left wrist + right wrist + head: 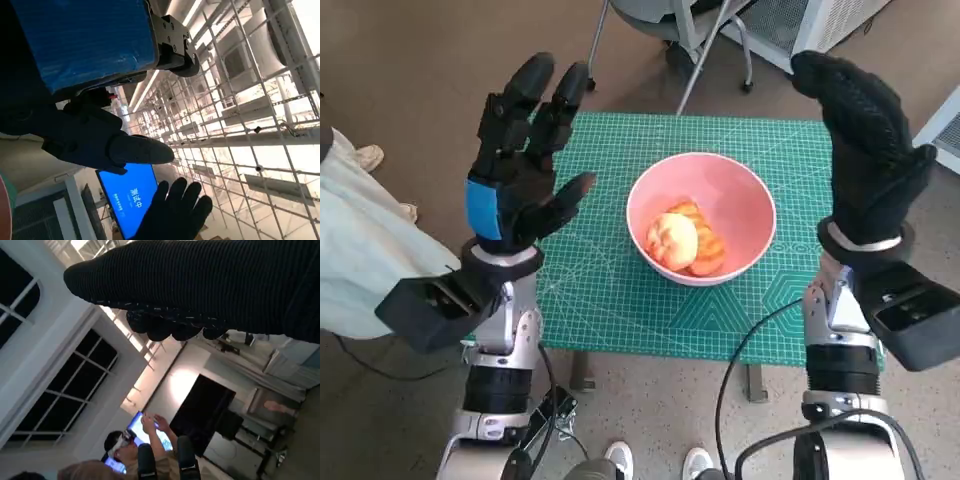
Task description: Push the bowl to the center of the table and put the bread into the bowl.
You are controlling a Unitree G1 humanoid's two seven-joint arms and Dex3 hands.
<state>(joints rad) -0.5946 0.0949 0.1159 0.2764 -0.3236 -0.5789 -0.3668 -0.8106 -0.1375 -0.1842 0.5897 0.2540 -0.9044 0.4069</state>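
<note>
- Bowl (701, 217) is sitting between the two raised hands, near the middle of the green tabletop (610, 300); it is lying to the right of the left hand (523, 165) and to the left of the right hand (865, 150), with neither hand touching it
- left hand is standing upright with its fingers spread wide and holding nothing; it is hovering over the tabletop's left edge
- right hand is also rising upright, fingers extended together and holding nothing; it is hovering over the tabletop's right edge; both hands look about equally near the bowl
- bread (686, 240) is lying inside the pink bowl, low against its near-left wall; its long axis is hard to judge, since it looks rounded and lumpy
- judging from this layout, both parts of the task appear done; no further push or placement seems needed
- both wrist views are pointing up at ceiling and windows; a person at a blue screen (150, 432) is showing in the right wrist view
</note>
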